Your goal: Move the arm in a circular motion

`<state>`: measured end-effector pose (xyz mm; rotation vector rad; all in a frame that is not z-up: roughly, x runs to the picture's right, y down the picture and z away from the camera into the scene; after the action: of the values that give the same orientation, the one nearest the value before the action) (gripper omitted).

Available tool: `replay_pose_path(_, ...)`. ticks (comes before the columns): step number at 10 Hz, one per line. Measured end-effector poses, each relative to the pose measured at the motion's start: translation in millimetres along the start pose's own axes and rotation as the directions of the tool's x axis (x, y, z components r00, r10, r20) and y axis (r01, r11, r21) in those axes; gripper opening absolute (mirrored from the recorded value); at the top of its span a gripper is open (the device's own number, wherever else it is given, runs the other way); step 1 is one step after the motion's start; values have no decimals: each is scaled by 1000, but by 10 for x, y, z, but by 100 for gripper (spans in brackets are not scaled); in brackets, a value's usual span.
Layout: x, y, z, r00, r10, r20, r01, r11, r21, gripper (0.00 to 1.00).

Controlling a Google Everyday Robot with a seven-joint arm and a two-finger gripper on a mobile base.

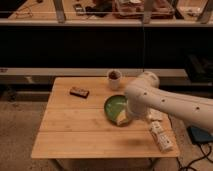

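The arm (170,102), thick and cream-white with small dark holes, reaches in from the right edge across the right side of the wooden table (75,130). Its rounded joint (145,87) sits just right of a green bowl (114,104). The gripper (122,118) hangs down from that joint, well above the bowl's front right rim. The arm hides part of the bowl's right side.
A white cup (114,78) with dark contents stands at the table's back edge, close to the arm's joint. On the back left of the table lies a small dark flat object (79,92). White packets (161,136) lie at the front right. Dark shelving runs behind the table.
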<state>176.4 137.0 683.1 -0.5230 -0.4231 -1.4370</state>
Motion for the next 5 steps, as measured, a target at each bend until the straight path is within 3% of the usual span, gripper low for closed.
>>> replay_pose_path(2,383,527,-146,989,126,-73,-128,992,-23,80)
replay_pose_path(3,674,737,-218,977,179,-114,-184,983,-29,80)
replay_pose_path(5,1372,806,-315,957,222,-189,-232,972,-31,80)
